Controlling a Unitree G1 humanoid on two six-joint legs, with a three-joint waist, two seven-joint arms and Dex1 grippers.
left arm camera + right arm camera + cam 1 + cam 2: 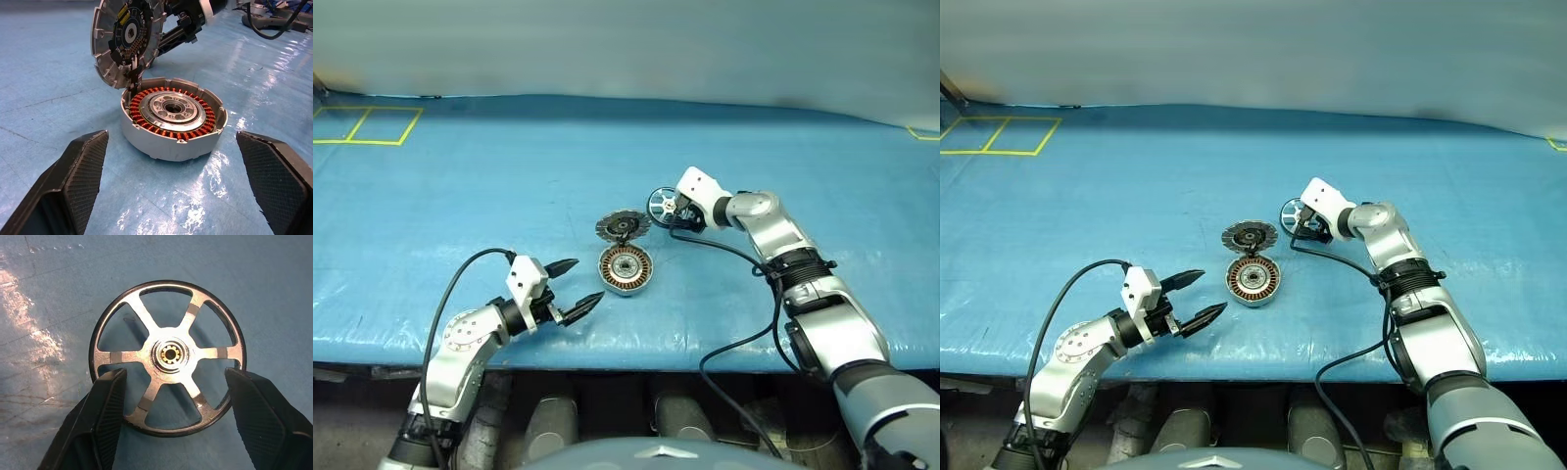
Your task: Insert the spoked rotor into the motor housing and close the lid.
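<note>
The motor housing (626,269), a ring of copper windings around a silver hub (173,110), lies flat on the blue table. The lid (623,227) stands tilted up at its far edge, its dark inner face (128,39) showing. Right of the lid and a little farther back, the spoked rotor (661,205) lies flat. My right gripper (674,211) is at it, and its open fingers (105,421) flank the near part of the rotor (167,355). Whether they touch the rim I cannot tell. My left gripper (576,287) is open and empty, just left of the housing and aimed at it.
The table is covered in a blue sheet (509,196), with its front edge (636,352) close below the left gripper. Yellow tape lines (367,125) mark the far left corner. Black cables (744,333) hang from both arms.
</note>
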